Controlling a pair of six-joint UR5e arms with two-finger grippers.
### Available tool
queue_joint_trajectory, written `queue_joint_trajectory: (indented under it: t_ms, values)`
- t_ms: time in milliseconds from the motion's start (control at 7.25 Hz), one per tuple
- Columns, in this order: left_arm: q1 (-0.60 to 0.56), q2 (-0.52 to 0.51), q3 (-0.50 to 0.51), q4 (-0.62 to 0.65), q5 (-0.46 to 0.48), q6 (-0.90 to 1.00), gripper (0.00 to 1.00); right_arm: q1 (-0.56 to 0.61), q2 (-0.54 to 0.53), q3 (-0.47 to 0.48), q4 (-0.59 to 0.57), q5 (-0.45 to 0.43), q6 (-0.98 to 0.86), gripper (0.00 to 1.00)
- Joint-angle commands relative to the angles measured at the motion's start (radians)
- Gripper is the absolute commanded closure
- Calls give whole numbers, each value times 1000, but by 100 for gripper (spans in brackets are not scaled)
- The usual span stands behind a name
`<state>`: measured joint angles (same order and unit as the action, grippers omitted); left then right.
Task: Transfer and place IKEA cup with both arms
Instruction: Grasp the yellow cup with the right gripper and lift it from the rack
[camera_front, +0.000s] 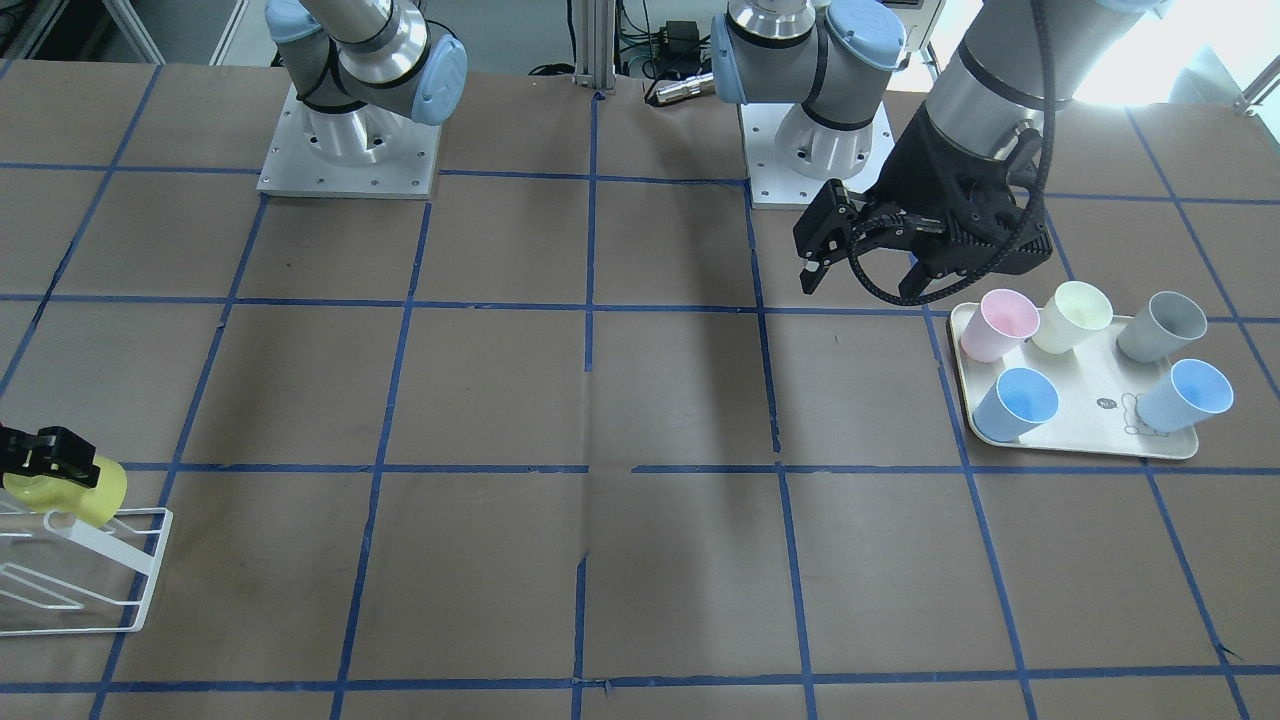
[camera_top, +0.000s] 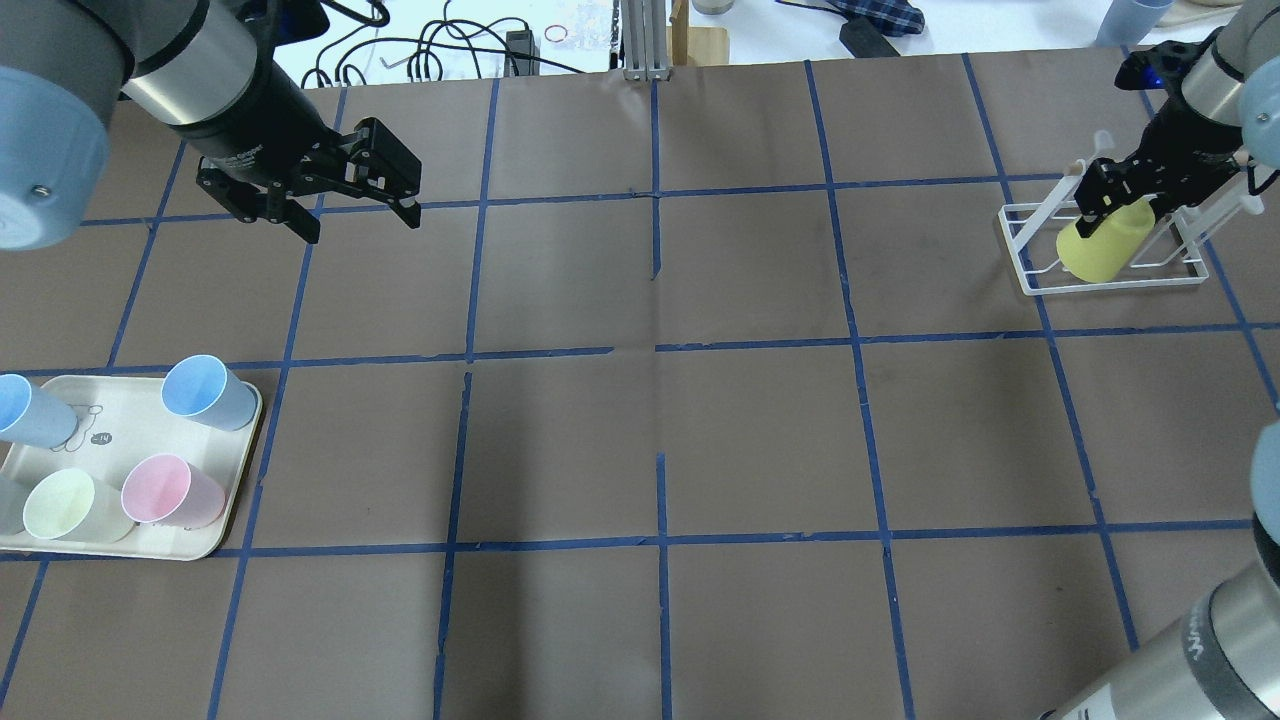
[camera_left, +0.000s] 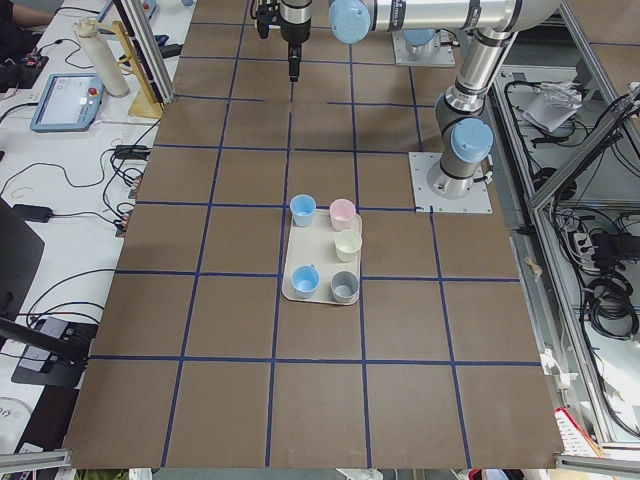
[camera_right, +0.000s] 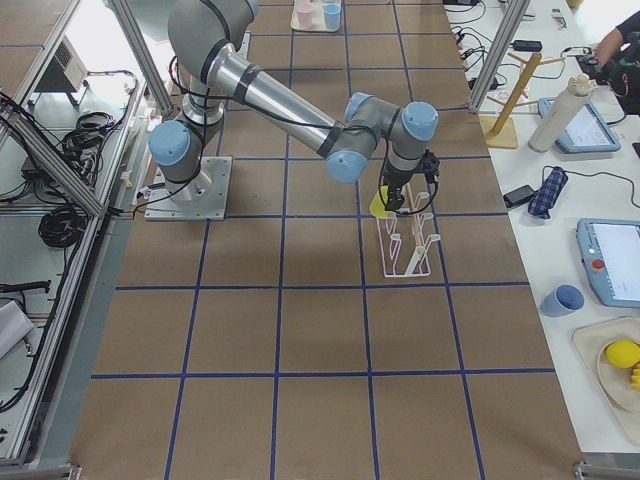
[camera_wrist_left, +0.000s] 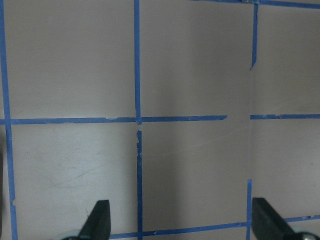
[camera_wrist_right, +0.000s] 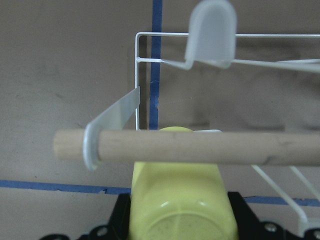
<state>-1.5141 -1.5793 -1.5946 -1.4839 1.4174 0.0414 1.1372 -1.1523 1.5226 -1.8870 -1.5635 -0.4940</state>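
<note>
one bright yellow ikea cup (camera_top: 1100, 245) is gripped, tilted, in the right tool (camera_top: 1112, 205) over one white wire rack (camera_top: 1030, 262). the left tool (camera_top: 360, 222) hangs released and empty above the desk (camera_front: 600, 400). near it, one tray (camera_front: 1100, 400) carries two light-blue cups (camera_front: 1015, 405), one pink cup (camera_front: 998, 325), one cream cup (camera_front: 1070, 317) and one grey cup (camera_front: 1160, 327).

The tray (camera_front: 1085, 432) lies in the left part of the worktop (camera_top: 760, 440), about midway between the robot's edge and the operators' edge. On it, three cups (camera_front: 1072, 315) stand in the row toward the robot and two cups (camera_front: 1018, 403) in the row toward the operators. The rack (camera_right: 410, 250) stands well apart in the right part, nearer the operators' edge, with the IKEA cup (camera_top: 1100, 248) over its end facing the tray, between the right claw (camera_top: 1127, 205) fingers; the left claw (camera_top: 361, 225) hangs right of the tray.
</note>
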Motion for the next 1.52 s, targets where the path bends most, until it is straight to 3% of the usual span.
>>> queue_joint_trajectory:
  t_ms: [0,276,414,690,966,1103,1379]
  values:
    - [0,1,1,1,-2,0,0,4,-53,-10,12,6,-3,68]
    - [3,2,2,-1,-33,-2,0,9,-151,-9,110,5,-3,67]
    - [8,2,4,-1,-98,-3,0,10,-199,-9,185,19,-9,64]
    - [6,10,4,-2,-161,-20,0,13,-266,-9,287,117,-8,66]
    - [75,13,-5,-27,-263,-11,0,21,-311,-9,400,320,0,67]
    - [122,13,-27,-77,-366,0,0,35,-326,-3,419,409,-1,68]
    - [164,8,-131,-76,-675,0,0,90,-369,5,527,573,3,75]
